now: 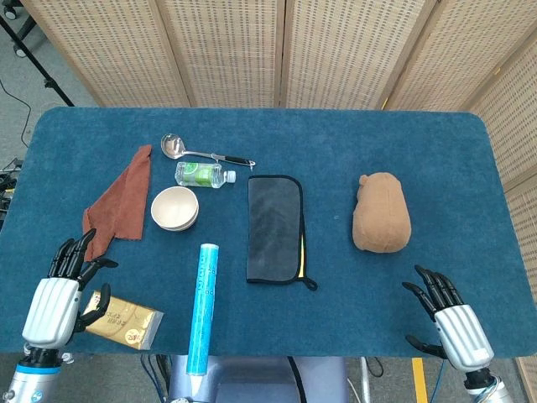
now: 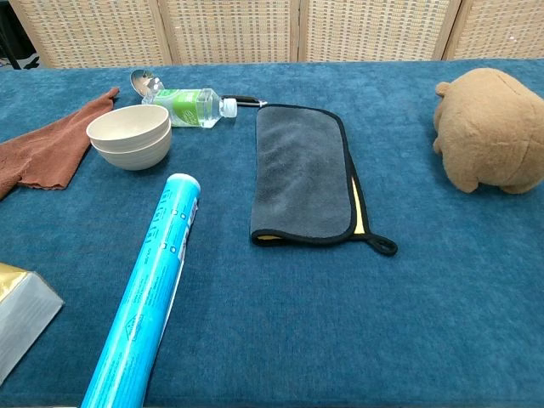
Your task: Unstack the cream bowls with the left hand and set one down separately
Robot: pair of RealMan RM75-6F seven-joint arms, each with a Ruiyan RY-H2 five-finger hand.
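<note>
At the lower left of the head view, the left hand hovered empty, fingers spread. The cream bowls sat nested, untouched; judged next: reach up-frame and grip the top rim.

The cream bowls sit stacked at center left, with both hands empty, fingers spread, in the lower corners.

The head view looks steeply down on the whole table from its near edge. The chest view sits lower and closer, sharing most of the table.
</note>
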